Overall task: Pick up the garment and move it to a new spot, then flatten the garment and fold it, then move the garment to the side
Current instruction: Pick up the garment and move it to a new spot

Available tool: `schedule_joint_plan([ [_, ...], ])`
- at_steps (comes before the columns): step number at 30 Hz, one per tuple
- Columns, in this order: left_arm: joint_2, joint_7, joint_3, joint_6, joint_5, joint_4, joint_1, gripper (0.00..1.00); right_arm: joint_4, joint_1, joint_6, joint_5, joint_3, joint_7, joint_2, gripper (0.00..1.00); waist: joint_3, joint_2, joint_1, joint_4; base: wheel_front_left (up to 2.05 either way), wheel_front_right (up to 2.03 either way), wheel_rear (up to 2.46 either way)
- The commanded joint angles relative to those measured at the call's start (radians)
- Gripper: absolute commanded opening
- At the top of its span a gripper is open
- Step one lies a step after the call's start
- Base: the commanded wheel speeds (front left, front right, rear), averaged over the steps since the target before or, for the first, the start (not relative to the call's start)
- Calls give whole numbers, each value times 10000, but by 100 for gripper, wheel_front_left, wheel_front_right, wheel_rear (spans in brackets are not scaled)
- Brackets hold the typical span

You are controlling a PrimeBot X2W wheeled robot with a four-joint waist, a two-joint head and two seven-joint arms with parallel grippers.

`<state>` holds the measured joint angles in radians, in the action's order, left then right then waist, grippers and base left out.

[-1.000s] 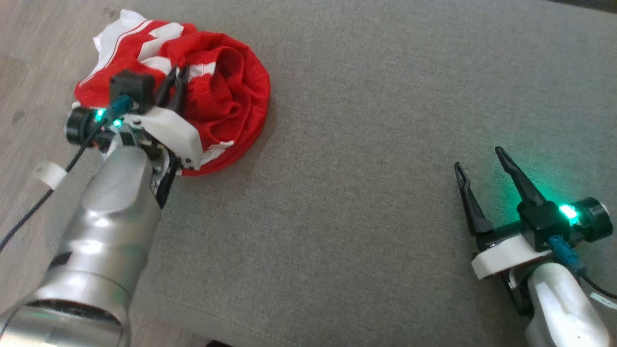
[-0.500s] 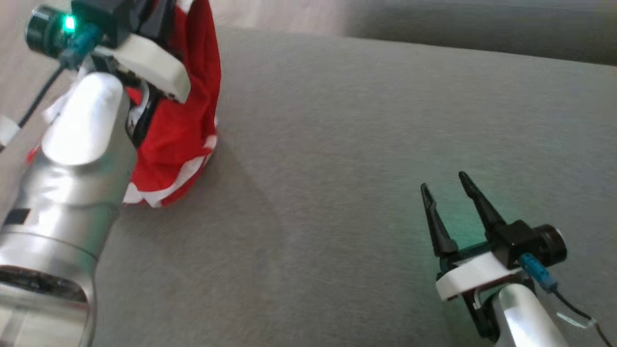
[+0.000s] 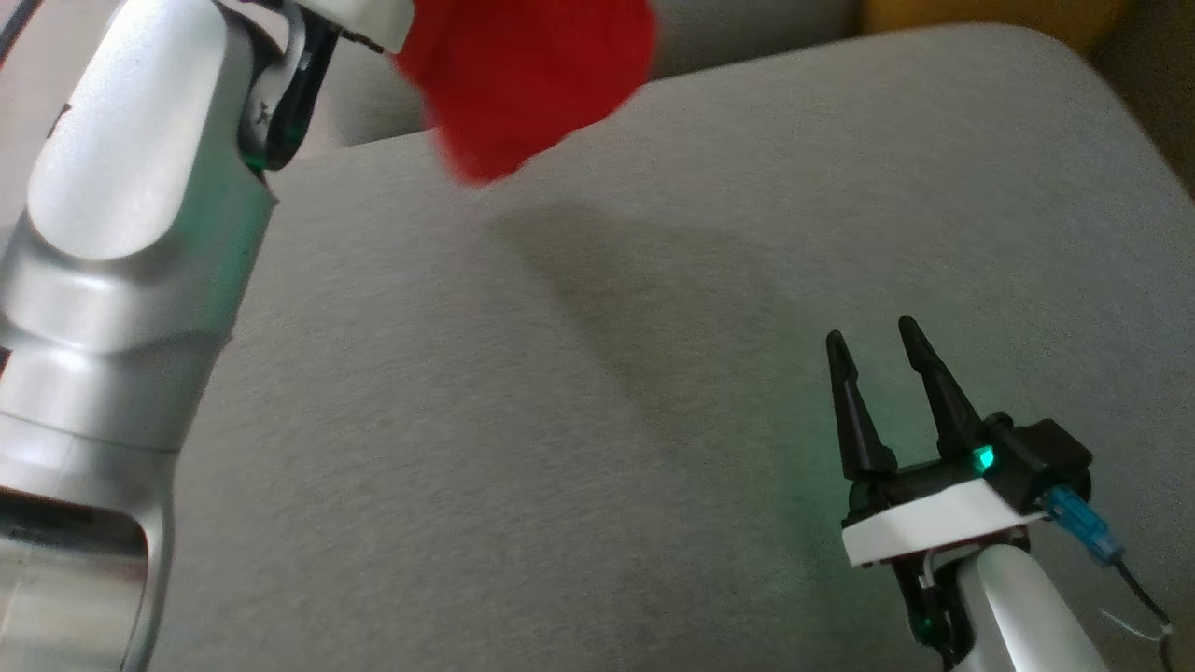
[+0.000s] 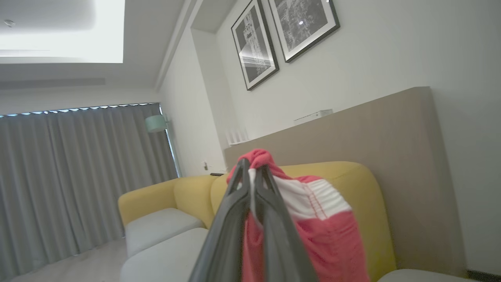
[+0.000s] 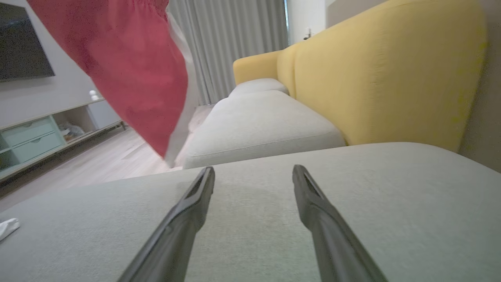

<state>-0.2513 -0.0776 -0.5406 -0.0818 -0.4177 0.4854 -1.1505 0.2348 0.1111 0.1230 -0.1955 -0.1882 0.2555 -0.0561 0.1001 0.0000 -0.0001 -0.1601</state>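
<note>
One second on, the red-and-white garment, earlier bunched on the grey cushion, hangs clear above it from the left gripper pinched tight on a fold, right gripper spread wide and empty, so pickup looks done, relocation underway.

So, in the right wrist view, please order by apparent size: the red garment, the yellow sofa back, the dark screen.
yellow sofa back
red garment, though it hangs nearer the camera and the frame cuts it
dark screen, cut by the frame edge
</note>
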Motion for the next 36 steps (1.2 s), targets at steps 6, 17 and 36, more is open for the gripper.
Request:
schedule_joint_plan([
  [6,-275,195,215,112,-611,-760,1067,0,-592,488,77,-334,-374,63,57,100,978,0,1,-1785,0,0,0],
  [17,109,-1826,138,1952,317,368,5385,100,-341,521,77,-281,-426,63,58,100,1458,0,1,-1078,0,0,0],
  [36,2004,-1841,4404,1187,1798,-4606,11692,100,-829,-1071,77,811,466,63,58,100,-780,0,1,2045,0,0,0],
])
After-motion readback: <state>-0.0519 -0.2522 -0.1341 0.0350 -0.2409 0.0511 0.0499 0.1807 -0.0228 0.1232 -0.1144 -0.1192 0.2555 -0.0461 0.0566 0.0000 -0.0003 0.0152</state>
